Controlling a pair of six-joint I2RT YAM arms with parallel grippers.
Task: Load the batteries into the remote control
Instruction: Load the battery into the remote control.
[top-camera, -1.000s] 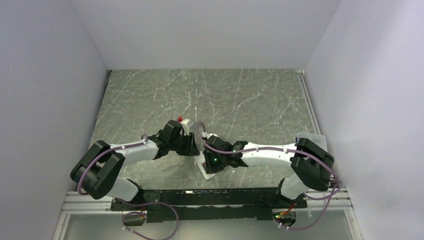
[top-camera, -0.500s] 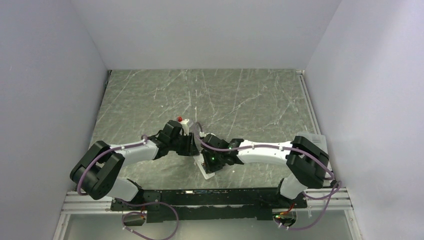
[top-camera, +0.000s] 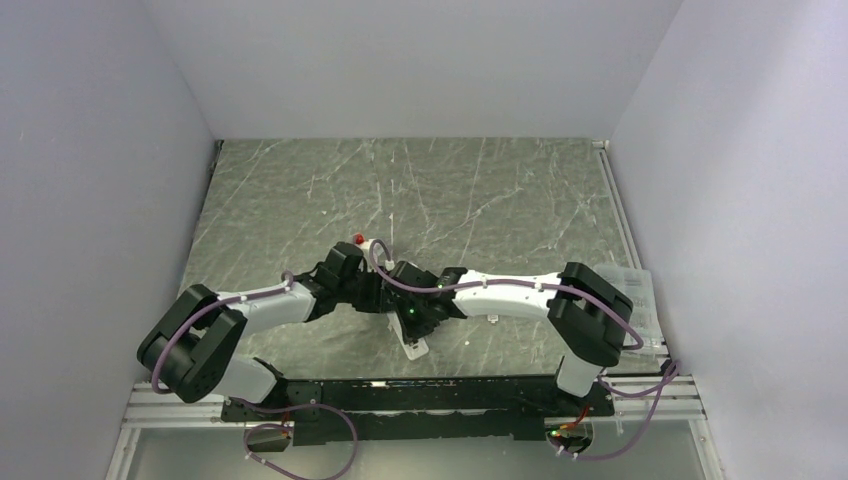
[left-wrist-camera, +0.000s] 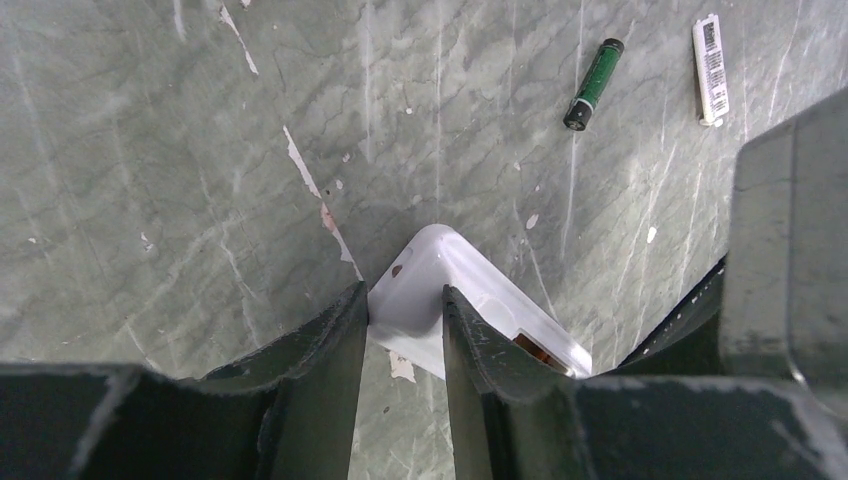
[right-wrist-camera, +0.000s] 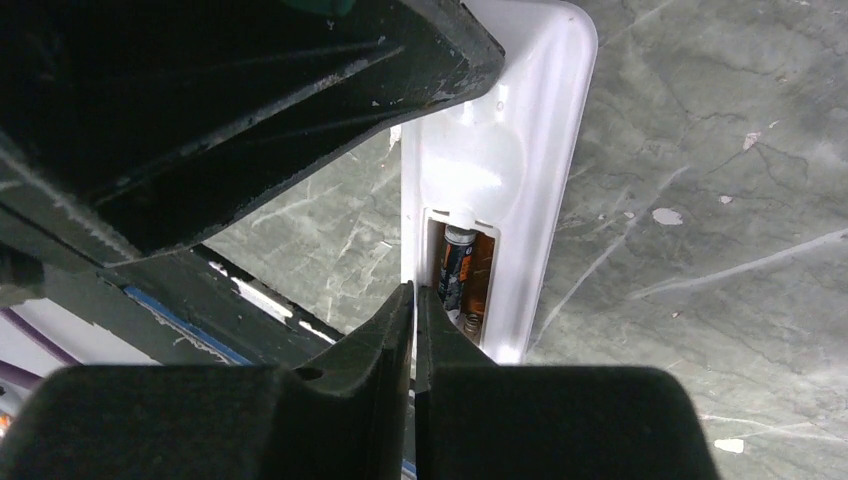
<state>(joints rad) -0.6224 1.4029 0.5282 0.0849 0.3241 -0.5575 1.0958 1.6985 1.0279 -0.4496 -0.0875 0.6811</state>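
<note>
Left claw (left-wrist-camera: 405, 300) low, pinching remote control (left-wrist-camera: 432, 268) — right claw (right-wrist-camera: 414, 296) closed, angled alongside it

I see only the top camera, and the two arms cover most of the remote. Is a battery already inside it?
Observer: Yes. The right wrist view shows one dark cylindrical battery lying in the brownish-orange recess of the slim white plastic remote control.
Operator: And the second one?
Observer: A green cylindrical battery lies on the grey marbled table, apart from the remote.
Operator: Who holds the remote?
Observer: The left gripper clamps its rounded end.
</note>
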